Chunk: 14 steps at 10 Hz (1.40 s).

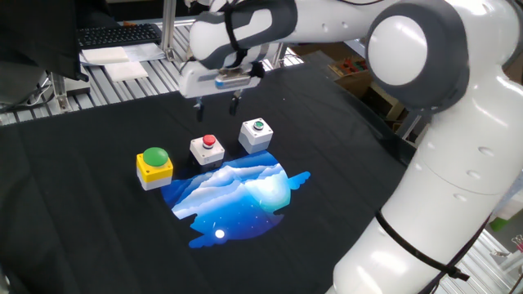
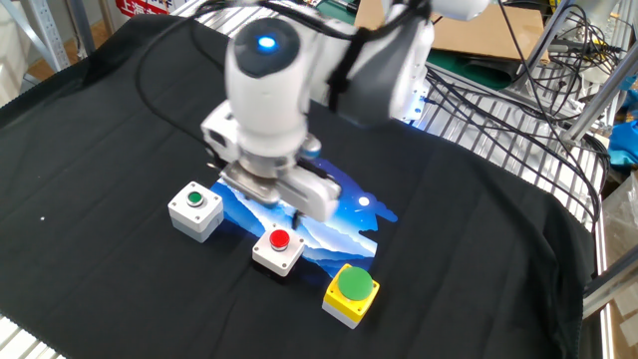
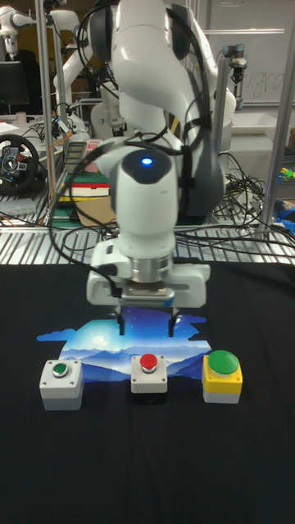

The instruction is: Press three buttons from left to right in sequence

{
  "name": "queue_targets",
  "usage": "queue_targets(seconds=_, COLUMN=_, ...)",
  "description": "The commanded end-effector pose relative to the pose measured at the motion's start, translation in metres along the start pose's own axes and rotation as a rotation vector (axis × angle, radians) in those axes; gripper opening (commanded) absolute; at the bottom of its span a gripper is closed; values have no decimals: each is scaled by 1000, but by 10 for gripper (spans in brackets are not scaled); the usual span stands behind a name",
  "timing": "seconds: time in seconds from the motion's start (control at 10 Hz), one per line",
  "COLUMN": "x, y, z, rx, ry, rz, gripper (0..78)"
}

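Note:
Three buttons sit in a row on the black cloth: a big green dome on a yellow box point(image 1: 154, 163) point(image 2: 351, 291) point(image 3: 222, 375), a small red one on a white box point(image 1: 207, 147) point(image 2: 278, 247) point(image 3: 148, 370), and a small green one on a white box point(image 1: 257, 133) point(image 2: 195, 207) point(image 3: 61, 381). My gripper point(image 1: 217, 104) point(image 3: 146, 326) hangs in the air above and just behind the red button, pointing down and touching nothing. Its fingers stand open with a clear gap and nothing between them. In the other fixed view the gripper point(image 2: 289, 199) is blurred.
A blue mountain-print patch point(image 1: 237, 192) lies on the cloth beside the buttons. A keyboard point(image 1: 118, 34) and papers rest on the slatted metal table at the back left. Cables point(image 2: 518, 90) run along the table's far side. The arm's white body point(image 1: 441, 163) fills the right.

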<state>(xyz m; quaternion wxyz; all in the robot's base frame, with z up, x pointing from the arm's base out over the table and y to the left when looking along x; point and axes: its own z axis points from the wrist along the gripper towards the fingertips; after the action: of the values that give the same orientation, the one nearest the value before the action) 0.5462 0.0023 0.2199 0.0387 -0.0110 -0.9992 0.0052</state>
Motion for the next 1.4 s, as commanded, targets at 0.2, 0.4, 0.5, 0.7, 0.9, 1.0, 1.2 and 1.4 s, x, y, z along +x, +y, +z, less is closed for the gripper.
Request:
queue_targets(seconds=0.2, x=16, y=75, z=14, rx=-5, ry=-11, rz=78, gripper=775)
queue_targets(seconds=0.4, x=22, y=102, z=21, rx=-8, ry=-28, rz=91, gripper=775)
queue_targets(seconds=0.5, x=24, y=107, z=23, rx=-8, ry=-31, rz=91, gripper=775)
queue_targets(seconds=0.7, x=31, y=132, z=37, rx=-9, ry=-45, rz=94, gripper=775)
queue_targets(seconds=0.9, x=31, y=140, z=33, rx=-5, ry=-35, rz=93, gripper=775)
queue_targets(seconds=1.0, x=28, y=141, z=32, rx=-5, ry=-27, rz=86, gripper=775)
queue_targets(seconds=1.2, x=24, y=140, z=32, rx=-7, ry=-30, rz=73, gripper=775)
queue_targets(seconds=1.4, x=18, y=139, z=29, rx=-4, ry=-27, rz=53, gripper=775)
